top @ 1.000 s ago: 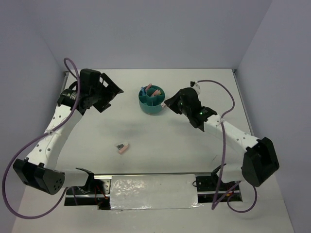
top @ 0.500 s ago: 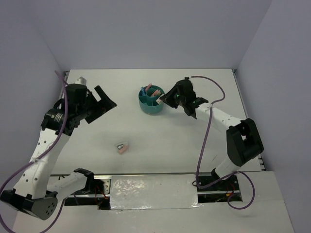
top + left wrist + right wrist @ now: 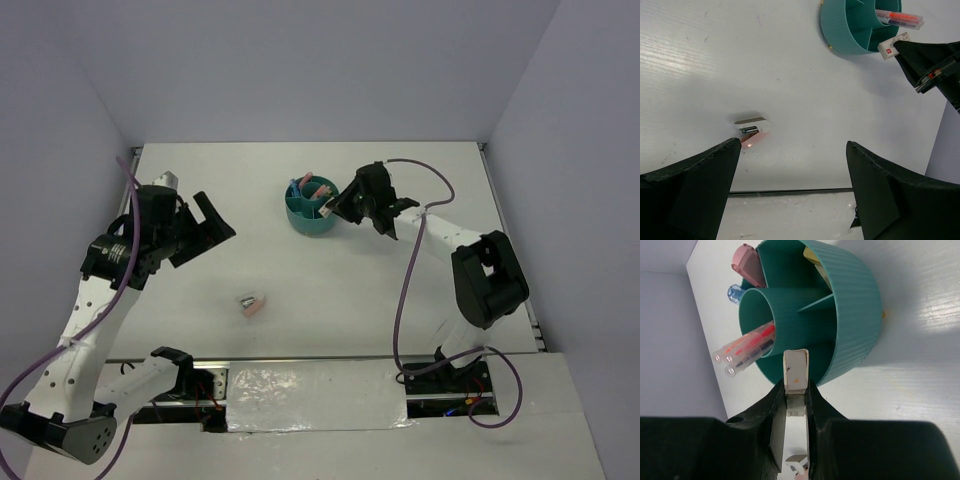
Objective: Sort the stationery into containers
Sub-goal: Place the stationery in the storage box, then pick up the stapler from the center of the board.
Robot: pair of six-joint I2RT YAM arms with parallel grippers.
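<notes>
The round teal tub (image 3: 312, 218) with dividers stands at the table's middle back; pink pens and capsules stick out of it (image 3: 747, 347). My right gripper (image 3: 334, 207) is shut on a small white block (image 3: 795, 371) and holds it just at the tub's right rim (image 3: 860, 315). The block also shows in the left wrist view (image 3: 894, 45). A pink-white little block (image 3: 252, 303) with a metal end lies alone on the table, also in the left wrist view (image 3: 753, 131). My left gripper (image 3: 208, 227) is open and empty, up above the table to the left of that piece.
The walls of the white enclosure close in the table at back and sides. The arm bases and a foil-covered strip (image 3: 315, 395) run along the near edge. The right arm's purple cable (image 3: 420, 250) loops over the right side.
My right gripper has lowered the white block at the tub's rim. My left arm has swung toward the near edge and the left, away from the tub.
</notes>
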